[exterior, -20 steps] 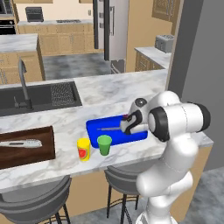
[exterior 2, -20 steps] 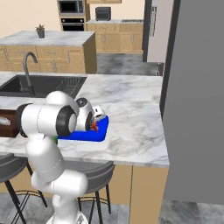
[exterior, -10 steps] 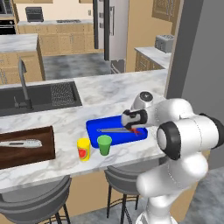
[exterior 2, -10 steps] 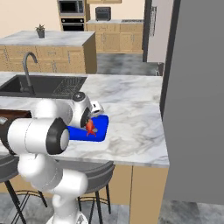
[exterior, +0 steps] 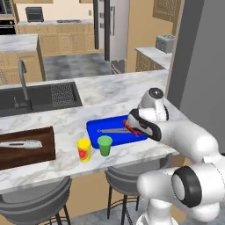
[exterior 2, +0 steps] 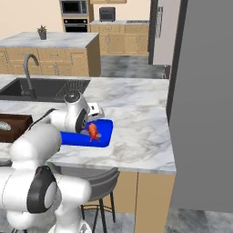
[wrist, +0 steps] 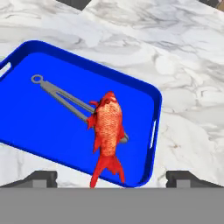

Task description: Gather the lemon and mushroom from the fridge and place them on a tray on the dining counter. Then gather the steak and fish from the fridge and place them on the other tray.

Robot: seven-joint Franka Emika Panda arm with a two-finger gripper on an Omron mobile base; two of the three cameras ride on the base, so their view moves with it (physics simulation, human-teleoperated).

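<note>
The jaws of the gripper (wrist: 111,177) stand spread wide, with nothing between them; the two dark fingertips (wrist: 41,176) sit far apart at the bottom of the hand view, one on each side of the fish's tail. The fish (wrist: 107,131), red-orange, lies flat inside the blue tray (wrist: 35,57), near its right end, and its tail reaches close to the near rim. It lies across one end of a pair of grey metal tongs (wrist: 61,97), so part of its body is propped on them and not fully on the tray floor. The tray stands on the marble dining counter (exterior: 110,90), with a yellow cup (exterior: 84,149) and a green cup (exterior: 104,145) just beside its left front corner, and the brown wooden tray (exterior: 26,154) well apart to the left.

I judge the fish to be light, rather stiff as it is rendered, and probably slippery on its smooth sides. If it had to be taken again, the thick middle of the body looks like the best place, with the jaws across its width; the thin tail and fins would likely slip out. The tongs under it could be caught by a low grasp.
</note>
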